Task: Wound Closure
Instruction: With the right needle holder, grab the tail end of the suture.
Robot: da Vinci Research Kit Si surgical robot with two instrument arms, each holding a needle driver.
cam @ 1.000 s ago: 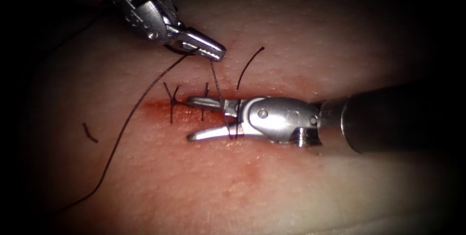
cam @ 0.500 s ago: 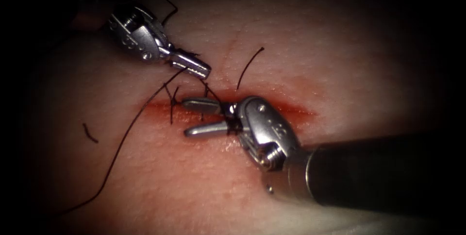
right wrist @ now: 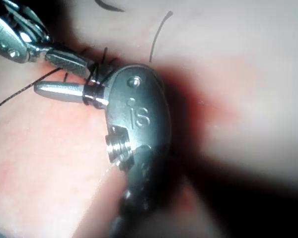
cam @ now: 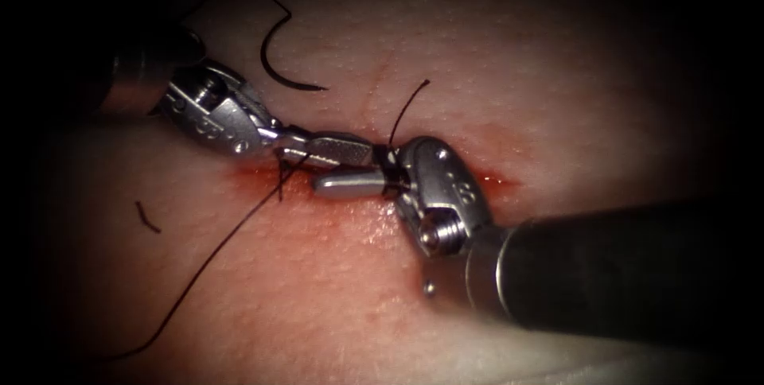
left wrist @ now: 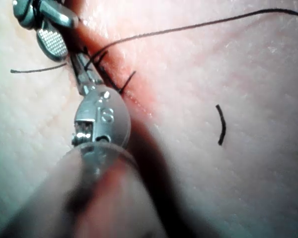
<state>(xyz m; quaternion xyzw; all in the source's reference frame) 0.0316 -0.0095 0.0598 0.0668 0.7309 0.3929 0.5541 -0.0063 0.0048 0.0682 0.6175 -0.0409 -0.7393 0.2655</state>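
Observation:
The tissue [cam: 557,75] has a red horizontal cut [cam: 493,182] with stitches [cam: 280,176] at its left end. My left tool [cam: 362,150], coming from the upper left, is shut on the thread [cam: 199,262], which trails down to the lower left. It lies over the cut, between the jaws of my right tool [cam: 326,174]. Those jaws stand open, as the left wrist view shows for the right tool [left wrist: 64,37]. Thread loops [right wrist: 92,91] wrap them near the hinge. The curved needle [cam: 278,71] lies free on the tissue above the left tool, outside the tissue.
A short thread tail [cam: 407,110] stands up above the right tool's hinge. A loose cut end of thread [cam: 147,216] lies on the tissue left of the cut. Red fluid [cam: 334,226] stains the skin below the cut.
My left tool moved down with the thread, in between the right tool's jaws. The right tool's wrist turned and its shaft dropped lower. The needle came into view.

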